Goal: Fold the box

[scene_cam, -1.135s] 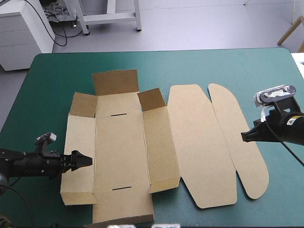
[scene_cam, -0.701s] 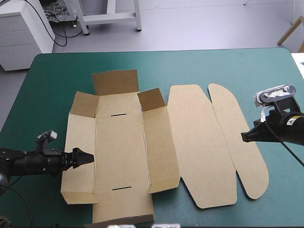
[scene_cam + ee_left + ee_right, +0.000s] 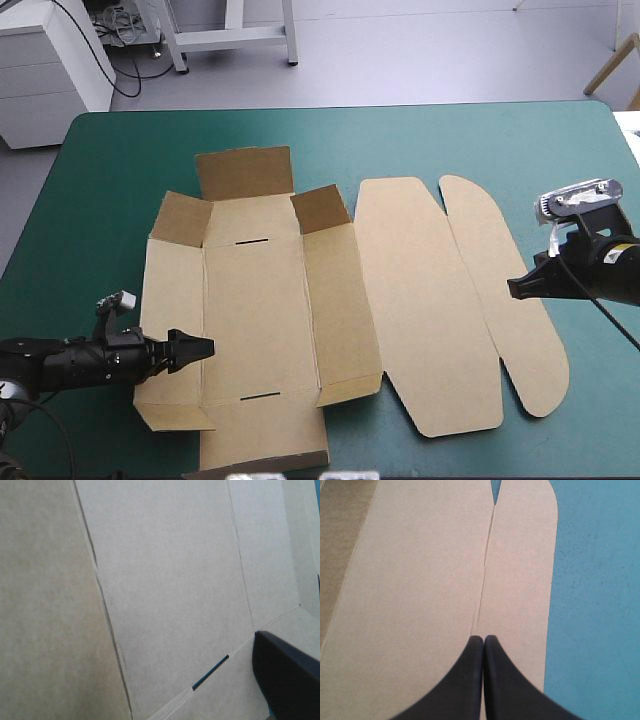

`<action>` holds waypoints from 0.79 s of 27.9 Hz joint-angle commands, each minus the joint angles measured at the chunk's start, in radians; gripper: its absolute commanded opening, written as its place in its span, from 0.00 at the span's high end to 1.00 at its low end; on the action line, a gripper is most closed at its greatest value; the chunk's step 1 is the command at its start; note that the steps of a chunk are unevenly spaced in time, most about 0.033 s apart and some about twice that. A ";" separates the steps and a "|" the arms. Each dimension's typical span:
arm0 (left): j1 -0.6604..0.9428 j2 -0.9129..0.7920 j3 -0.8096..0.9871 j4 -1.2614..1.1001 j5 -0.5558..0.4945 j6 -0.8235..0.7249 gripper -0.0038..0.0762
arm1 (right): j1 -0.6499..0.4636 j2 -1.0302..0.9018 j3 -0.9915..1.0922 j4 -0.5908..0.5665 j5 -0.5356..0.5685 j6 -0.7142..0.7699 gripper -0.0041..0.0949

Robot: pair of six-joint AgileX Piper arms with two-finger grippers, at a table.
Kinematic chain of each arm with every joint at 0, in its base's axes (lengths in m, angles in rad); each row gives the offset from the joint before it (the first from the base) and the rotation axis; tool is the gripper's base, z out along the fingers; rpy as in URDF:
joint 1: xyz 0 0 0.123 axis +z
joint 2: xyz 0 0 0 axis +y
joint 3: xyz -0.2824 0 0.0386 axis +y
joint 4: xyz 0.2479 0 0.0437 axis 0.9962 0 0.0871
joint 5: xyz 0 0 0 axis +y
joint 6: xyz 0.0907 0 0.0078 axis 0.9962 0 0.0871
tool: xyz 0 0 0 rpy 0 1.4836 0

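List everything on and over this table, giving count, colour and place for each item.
brown board box, a flat cut sheet: one, brown, spread across the table's middle. Its far flaps look raised and two rounded lid panels lie flat to the right.
table with teal-green cover: one, teal-green, under everything.
left gripper, broad black fin-shaped fingers: one, black, low over the box's left side panel, jaws apart. Its wrist view shows only one finger.
right gripper, the same black fingers: one, black, at the outer edge of the rounded lid panel, jaws shut.
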 commanded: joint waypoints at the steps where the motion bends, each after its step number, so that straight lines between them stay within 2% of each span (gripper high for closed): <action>1: -0.010 -0.019 -0.009 -0.112 0.046 0.037 0.03 | -0.005 -0.011 -0.021 0.018 -0.040 -0.007 0.98; 9: -0.010 -0.019 -0.009 -0.106 0.037 0.028 0.04 | -0.005 -0.011 -0.021 0.018 -0.040 -0.009 0.98; 12: -0.010 -0.019 -0.009 -0.097 0.042 -0.029 0.10 | -0.005 -0.011 -0.021 0.018 -0.040 -0.009 0.98; 14: -0.010 -0.019 -0.009 -0.080 0.050 -0.078 0.18 | -0.005 -0.011 -0.021 0.018 -0.040 -0.009 0.98; 22: -0.010 -0.019 -0.009 0.023 0.048 -0.171 0.66 | -0.005 -0.011 -0.021 0.018 -0.040 -0.011 0.98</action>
